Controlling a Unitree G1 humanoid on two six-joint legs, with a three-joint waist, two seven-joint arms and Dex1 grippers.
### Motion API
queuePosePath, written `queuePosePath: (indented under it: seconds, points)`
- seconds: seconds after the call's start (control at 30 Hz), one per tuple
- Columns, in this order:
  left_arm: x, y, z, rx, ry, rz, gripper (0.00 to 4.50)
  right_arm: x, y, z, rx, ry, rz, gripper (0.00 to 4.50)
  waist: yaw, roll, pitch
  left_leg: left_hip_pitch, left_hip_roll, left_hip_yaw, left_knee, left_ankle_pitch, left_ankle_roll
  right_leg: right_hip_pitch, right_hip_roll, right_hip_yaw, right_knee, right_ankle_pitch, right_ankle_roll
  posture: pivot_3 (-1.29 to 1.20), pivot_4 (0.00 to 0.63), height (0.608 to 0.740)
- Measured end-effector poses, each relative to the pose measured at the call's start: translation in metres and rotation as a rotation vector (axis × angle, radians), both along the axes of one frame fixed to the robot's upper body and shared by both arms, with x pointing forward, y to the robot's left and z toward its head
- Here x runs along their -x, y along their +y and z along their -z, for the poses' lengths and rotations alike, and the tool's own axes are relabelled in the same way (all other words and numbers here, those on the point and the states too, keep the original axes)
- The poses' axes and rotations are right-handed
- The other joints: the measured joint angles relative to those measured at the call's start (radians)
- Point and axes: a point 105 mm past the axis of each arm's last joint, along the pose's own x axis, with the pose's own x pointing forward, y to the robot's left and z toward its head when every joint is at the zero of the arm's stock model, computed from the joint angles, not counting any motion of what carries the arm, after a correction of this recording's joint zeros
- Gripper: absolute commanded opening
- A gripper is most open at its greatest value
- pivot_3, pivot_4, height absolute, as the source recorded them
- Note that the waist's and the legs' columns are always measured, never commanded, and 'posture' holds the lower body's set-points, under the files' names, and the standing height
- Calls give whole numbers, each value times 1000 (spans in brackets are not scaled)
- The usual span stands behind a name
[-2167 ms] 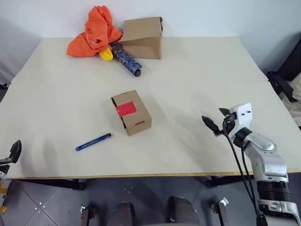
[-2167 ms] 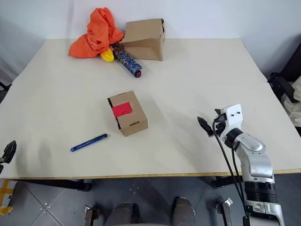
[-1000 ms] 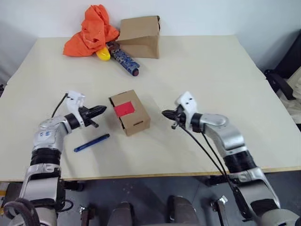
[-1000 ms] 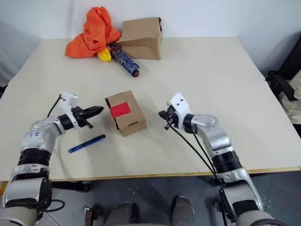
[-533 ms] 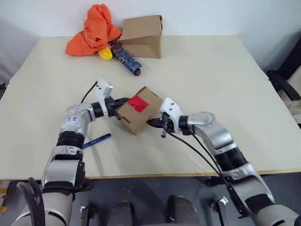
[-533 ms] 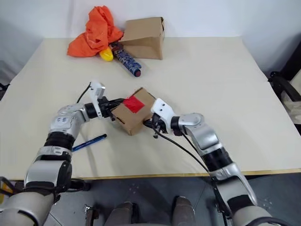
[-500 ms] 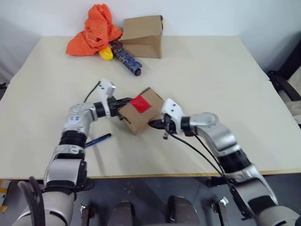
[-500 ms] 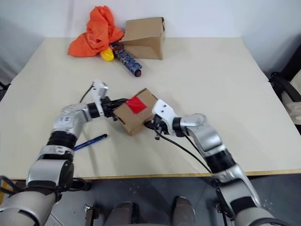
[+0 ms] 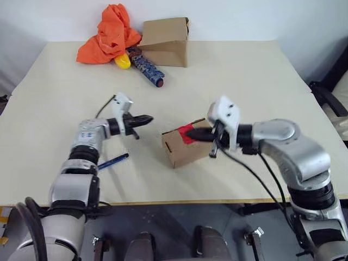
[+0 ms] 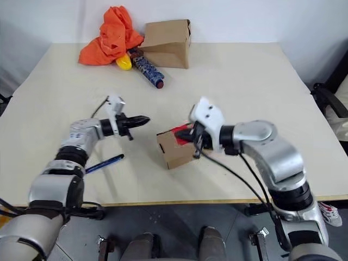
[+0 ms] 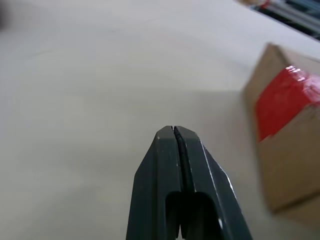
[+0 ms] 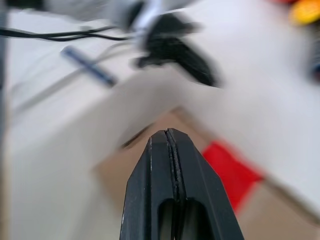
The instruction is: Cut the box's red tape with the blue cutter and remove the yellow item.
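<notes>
Tabletop (image 9: 228,76): box (image 9: 182,148) between both closed hands, cutter (image 9: 106,163) aside.

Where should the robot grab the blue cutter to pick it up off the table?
Probably around the middle of the blue cutter, coming straight down from above. It is thin and lies flat on the table, so fingers can close across its narrow sides. The left gripper, shut now, is nearest and would need to open first.

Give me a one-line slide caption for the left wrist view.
Shut left hand pointing across the bare table, apart from the box with the red tape intact.
</notes>
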Motion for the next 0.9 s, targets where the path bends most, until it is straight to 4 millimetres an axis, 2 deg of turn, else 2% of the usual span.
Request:
queuePosePath:
  seconds: [0.07,0.13,0.23,0.33,0.5,0.6,0.73,0.83,0.9]
  points:
    - [6,14,-1,-19,15,2,29,-26,-17,-7,-8,-41,106,0,1,-1,0,-1,0,0,1,0,1,0,0,0,-1,0,1,0,150,740]
    - [15,22,-1,-19,50,29,29,-55,-49,-2,50,-65,265,0,3,-1,0,-1,0,0,0,-1,1,0,-1,0,0,0,1,0,150,740]
    - [39,22,1,25,154,117,29,-89,-89,26,165,-39,450,0,-6,0,1,-1,0,1,-1,-1,1,-1,-1,0,0,0,1,0,150,740]
    - [59,7,-1,37,232,209,29,-98,-98,56,231,14,468,0,-8,3,3,-1,0,1,-1,-1,1,-2,0,0,0,0,1,0,150,740]
    - [91,-17,-10,24,334,355,29,-90,-84,80,303,56,338,0,-12,4,4,-1,0,1,0,-1,1,-2,0,1,0,0,1,0,150,740]
    - [101,-31,-4,18,390,411,29,-80,-76,88,311,87,270,0,-6,4,4,-1,0,2,1,-1,1,-2,0,2,1,0,1,0,150,740]
    - [97,-59,8,51,380,449,29,-61,-60,88,302,115,183,0,0,4,4,-3,0,2,4,-1,1,-1,0,2,0,0,1,0,150,740]
    - [81,-64,6,70,317,396,29,-48,-75,88,322,154,206,0,10,4,4,-3,0,2,5,-1,1,-1,0,2,0,0,1,0,150,740]
    - [62,-69,2,95,257,319,29,-27,-82,90,340,204,189,0,23,4,4,-3,0,2,5,-1,2,-1,0,2,0,0,1,0,150,740]
